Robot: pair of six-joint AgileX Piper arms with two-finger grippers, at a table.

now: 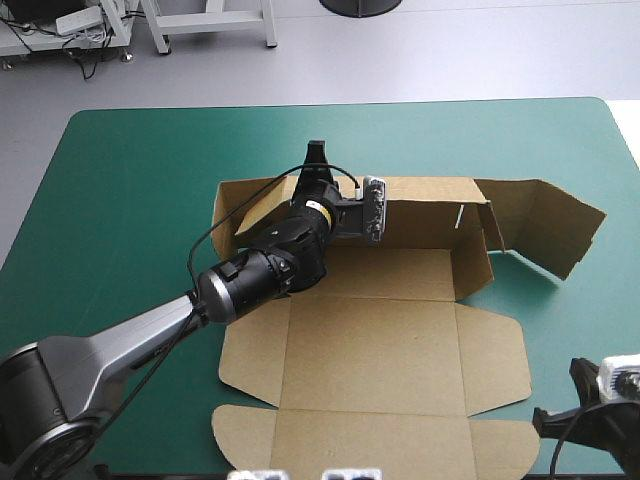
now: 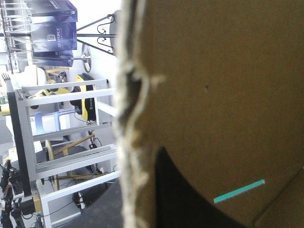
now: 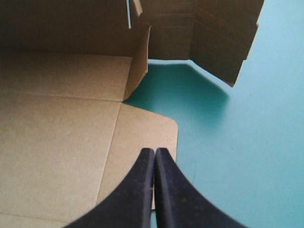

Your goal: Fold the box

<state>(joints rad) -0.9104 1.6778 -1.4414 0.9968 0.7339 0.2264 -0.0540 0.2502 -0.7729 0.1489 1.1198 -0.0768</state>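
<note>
left claw (image 1: 317, 152) pinches far wall (image 1: 420, 205) of the box (image 1: 385, 340); right claw (image 3: 155, 156) pressed together, empty, by the side flap (image 3: 137, 137). I'd pivot wall slowly on its crease.

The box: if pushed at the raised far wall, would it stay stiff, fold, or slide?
The box probably hinges at its creases rather than bending, since the panels lie flat between scored lines. It looks like thin, light board, so it may slide on the teal-green cover. The raised right flap stands free and could swing.
</note>
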